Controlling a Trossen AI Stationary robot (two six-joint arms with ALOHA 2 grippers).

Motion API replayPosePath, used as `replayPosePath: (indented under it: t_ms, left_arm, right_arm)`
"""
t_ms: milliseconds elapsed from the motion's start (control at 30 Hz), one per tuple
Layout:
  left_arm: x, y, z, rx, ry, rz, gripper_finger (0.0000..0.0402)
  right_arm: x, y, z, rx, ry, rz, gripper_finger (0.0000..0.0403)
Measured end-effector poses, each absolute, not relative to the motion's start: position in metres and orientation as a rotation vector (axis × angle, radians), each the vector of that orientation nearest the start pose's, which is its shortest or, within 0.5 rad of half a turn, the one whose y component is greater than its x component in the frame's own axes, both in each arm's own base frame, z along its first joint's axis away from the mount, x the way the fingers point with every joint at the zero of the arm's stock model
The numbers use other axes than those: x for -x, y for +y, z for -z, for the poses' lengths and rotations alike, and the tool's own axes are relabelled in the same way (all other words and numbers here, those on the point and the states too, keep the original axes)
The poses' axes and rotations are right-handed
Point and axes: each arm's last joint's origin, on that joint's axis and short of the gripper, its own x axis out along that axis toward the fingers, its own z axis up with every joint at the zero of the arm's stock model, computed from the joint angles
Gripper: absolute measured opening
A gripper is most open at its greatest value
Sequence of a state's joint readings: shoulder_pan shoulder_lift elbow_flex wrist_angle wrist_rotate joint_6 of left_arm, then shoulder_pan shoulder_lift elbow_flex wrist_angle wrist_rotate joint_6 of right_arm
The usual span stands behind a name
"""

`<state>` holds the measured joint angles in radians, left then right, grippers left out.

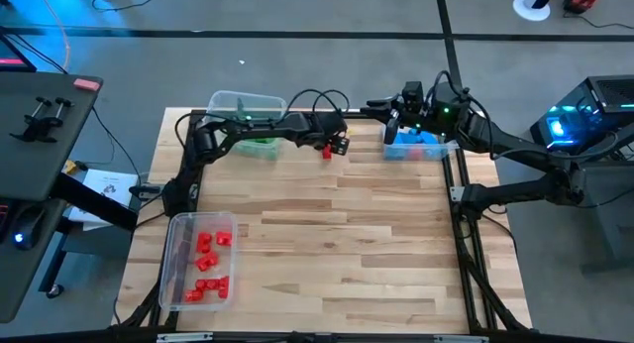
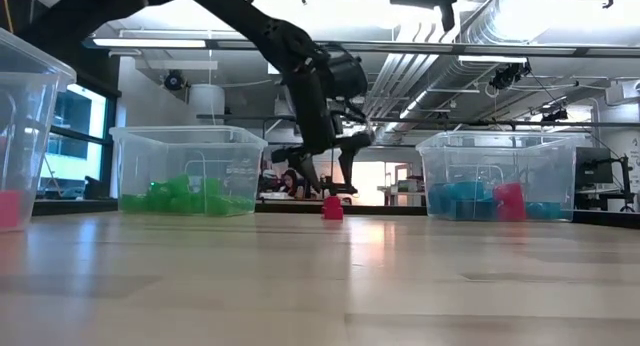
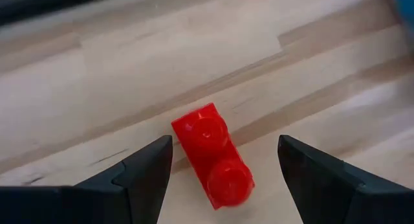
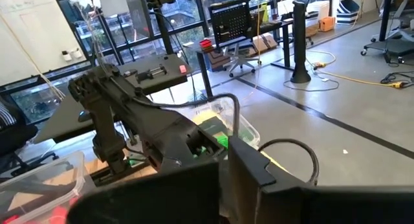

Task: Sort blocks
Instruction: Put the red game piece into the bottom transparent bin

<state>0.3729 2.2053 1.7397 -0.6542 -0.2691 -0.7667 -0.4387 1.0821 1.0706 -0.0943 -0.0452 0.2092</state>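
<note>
Left hand (image 1: 334,145) hangs low over the far middle of the tabletop (image 1: 337,244), fingers (image 3: 142,175) spread wide and holding nothing. One red block (image 3: 212,156), two studs, lies on the wood between the two fingers, touching neither in the left wrist view. In the low view the same block (image 2: 332,208) sits on the tabletop right under the hand (image 2: 325,181); in the high view it is a red speck (image 1: 326,152) just beside the fingertips.

Outward from the left hand: the green bin (image 1: 248,107), a clear tub, stands near it on the arm's own side at the far edge, holding a heap of green blocks (image 2: 185,198); count not readable. On the hand's other side stands the blue bin (image 1: 421,150), clear, with blue blocks (image 2: 465,201) heaped inside, count not readable, plus one red/pink piece (image 2: 509,201) showing in or behind it in the low view. Well apart, at the near-left corner of the tabletop, the red bin (image 1: 178,249) holds red blocks (image 1: 210,264), roughly nine or ten, some snapped into clusters.

Right hand (image 1: 394,127) is parked over the blue bin's edge, fingers closed, nothing visibly in them.

Bins: three. Loose blocks on the tabletop: one.
</note>
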Motion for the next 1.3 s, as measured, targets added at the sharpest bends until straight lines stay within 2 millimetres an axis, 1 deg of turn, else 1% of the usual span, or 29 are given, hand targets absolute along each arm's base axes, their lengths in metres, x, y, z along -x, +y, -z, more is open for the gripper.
replayPosePath:
  t_ms: [333, 433, 533, 600, 667, 833, 867, 933, 1000, 1067, 1133, 1200, 1300]
  left_arm:
    - [-0.434, 0.177, -0.141, 0.753, 0.910, -1.023, 0.0266]
    - [-0.436, 0.173, -0.138, 0.718, 0.905, -1.040, 0.0266]
    - [-0.437, 0.169, -0.139, 0.690, 0.925, -1.015, 0.0258]
    - [-0.436, 0.165, -0.138, 0.679, 0.952, -1.010, 0.0239]
    - [-0.435, 0.164, -0.138, 0.677, 0.973, -1.011, 0.0207]
    - [-0.436, 0.160, -0.139, 0.652, 1.010, -0.952, 0.0088]
    - [-0.436, 0.159, -0.140, 0.639, 1.017, -0.930, 0.0079]
    - [-0.437, 0.155, -0.142, 0.613, 1.034, -0.882, 0.0079]
    - [-0.438, 0.152, -0.152, 0.593, 1.034, -0.825, 0.0079]
    - [-0.438, 0.149, -0.170, 0.539, 1.011, -0.733, 0.0079]
    - [-0.434, 0.144, -0.196, 0.443, 1.003, -0.636, 0.0079]
    - [-0.423, 0.137, -0.226, 0.346, 1.009, -0.577, 0.0079]
    - [-0.394, 0.126, -0.274, 0.255, 1.027, -0.562, 0.0079]
  right_arm:
    - [-0.215, -0.100, -0.380, -0.234, 0.101, 0.406, 0.0000]
    - [-0.215, -0.100, -0.378, -0.238, 0.119, 0.408, 0.0000]
    - [-0.215, -0.099, -0.377, -0.241, 0.132, 0.408, 0.0000]
    - [-0.215, -0.099, -0.376, -0.242, 0.139, 0.409, 0.0000]
    - [-0.215, -0.099, -0.376, -0.233, 0.146, 0.409, 0.0000]
    - [-0.215, -0.099, -0.376, -0.218, 0.149, 0.407, 0.0000]
    - [-0.215, -0.099, -0.376, -0.218, 0.149, 0.407, 0.0000]
    - [-0.215, -0.099, -0.376, -0.217, 0.150, 0.407, 0.0000]
    - [-0.215, -0.099, -0.376, -0.217, 0.150, 0.407, 0.0000]
    - [-0.215, -0.099, -0.376, -0.217, 0.149, 0.407, 0.0000]
    - [-0.215, -0.099, -0.376, -0.208, 0.151, 0.407, 0.0000]
    - [-0.215, -0.099, -0.376, -0.195, 0.153, 0.405, 0.0000]
    - [-0.215, -0.099, -0.376, -0.191, 0.148, 0.405, 0.0000]
